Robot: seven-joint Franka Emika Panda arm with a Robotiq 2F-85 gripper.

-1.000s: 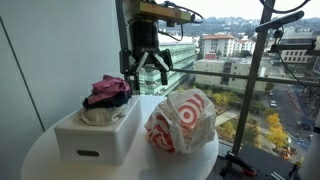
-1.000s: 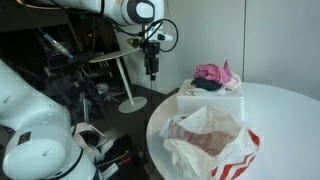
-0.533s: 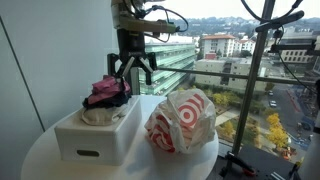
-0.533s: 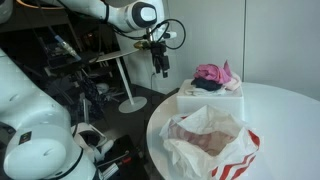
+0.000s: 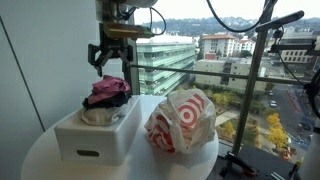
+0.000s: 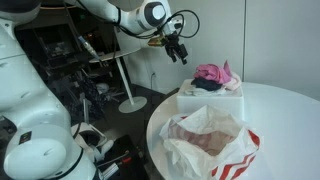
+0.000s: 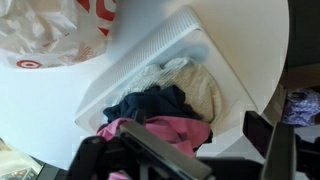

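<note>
The pincer hangs in the air above the white box, well clear of the clothes heaped on it. Its fingers point down and stand spread apart with nothing between them, so it is released and empty. In an exterior view the pincer shows small and dark at the end of the white arm, above and to one side of the box. There the gap between the fingers is plain to see.

The box stands on the round white desk. A pink cloth lies on top of the heap and rises above the box. A dark blue cloth lies just under it, touching it, and a beige cloth lies on the box beneath both.

The wrist view looks down onto the box. The pink cloth lies nearest the pincer, the dark blue cloth lies against it, and the beige cloth lies beyond. Dark fingers frame the lower edge of that view.

A crumpled white bag with red rings stands on the desk just beside the box. In an exterior view the bag gapes open at the top. Behind the desk a tall window looks onto buildings.
</note>
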